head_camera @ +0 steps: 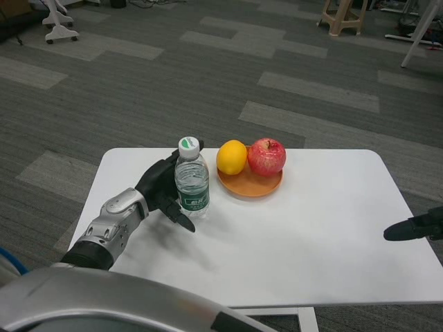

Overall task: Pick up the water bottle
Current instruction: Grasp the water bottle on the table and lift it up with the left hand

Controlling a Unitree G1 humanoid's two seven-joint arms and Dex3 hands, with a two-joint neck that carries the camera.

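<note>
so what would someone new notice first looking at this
Probably the left hand open beside the clear water bottle, which stands upright near the middle of the white table. Right beside the bottle sits an orange plate with a yellow lemon and a red apple. The right hand waits at the table's right edge, holding nothing.
</note>
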